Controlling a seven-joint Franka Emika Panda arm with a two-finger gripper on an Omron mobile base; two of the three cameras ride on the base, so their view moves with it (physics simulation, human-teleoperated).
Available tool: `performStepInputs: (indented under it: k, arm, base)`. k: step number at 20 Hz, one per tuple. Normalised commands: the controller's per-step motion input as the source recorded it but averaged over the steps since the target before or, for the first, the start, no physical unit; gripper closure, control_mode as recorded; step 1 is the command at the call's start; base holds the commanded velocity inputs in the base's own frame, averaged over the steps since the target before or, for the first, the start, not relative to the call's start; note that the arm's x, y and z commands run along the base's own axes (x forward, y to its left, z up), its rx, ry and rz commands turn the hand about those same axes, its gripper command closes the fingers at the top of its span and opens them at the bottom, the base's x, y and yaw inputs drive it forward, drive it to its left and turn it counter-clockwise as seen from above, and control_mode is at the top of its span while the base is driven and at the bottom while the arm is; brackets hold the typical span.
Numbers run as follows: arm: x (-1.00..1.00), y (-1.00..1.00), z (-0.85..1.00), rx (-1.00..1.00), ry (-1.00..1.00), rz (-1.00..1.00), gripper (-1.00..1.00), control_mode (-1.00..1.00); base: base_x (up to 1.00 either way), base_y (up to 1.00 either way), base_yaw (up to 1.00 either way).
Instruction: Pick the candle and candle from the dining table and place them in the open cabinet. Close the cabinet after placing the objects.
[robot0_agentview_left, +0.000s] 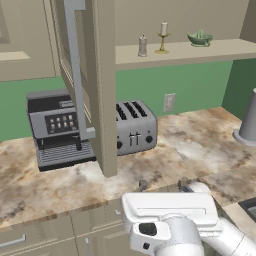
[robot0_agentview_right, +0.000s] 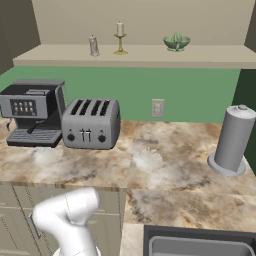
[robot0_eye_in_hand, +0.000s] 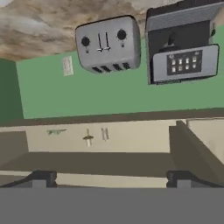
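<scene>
My jaws are spread wide and hold nothing, both candles, the tall candle (robot0_agentview_left: 163, 29) and the stubby candle (robot0_agentview_left: 143, 46), sit in the cabinet (robot0_agentview_left: 175, 54), so I think I push the door (robot0_agentview_left: 87, 75) shut next.

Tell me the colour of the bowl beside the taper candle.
Green; the bowl shows best in the right base view.

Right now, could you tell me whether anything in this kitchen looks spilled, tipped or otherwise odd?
Nothing stands out. The taper candle, the stubby candle and the green bowl stand upright on the cabinet shelf; the cabinet door hangs open.
</scene>
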Motion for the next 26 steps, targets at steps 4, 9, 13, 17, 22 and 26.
performStepInputs:
  k: [4,9,13,17,22,26]
  arm:
    - [0.13,0.17,-0.64,-0.18,-0.14,0.08,-1.0,-1.0]
    - [0.02,0.53,-0.36,-0.11,-0.12,0.02,-1.0,-1.0]
    - [-0.1,0.46,-0.03,-0.09,-0.09,0.02,-1.0,-1.0]
    - [0.0,0.58,-0.02,-0.07,-0.06,0.03,-1.0,-1.0]
    - [0.05,0.77,-0.04,-0.06,-0.01,0.0,-1.0,-1.0]
    - [0.1,0.84,-0.04,-0.05,0.0,-0.03,-1.0,-1.0]
  base:
    - [0.0,0.0,0.0]
    - [0.0,0.0,0.0]
    - [0.0,0.0,0.0]
    - [0.0,0.0,0.0]
    - [0.0,0.0,0.0]
    - [0.0,0.0,0.0]
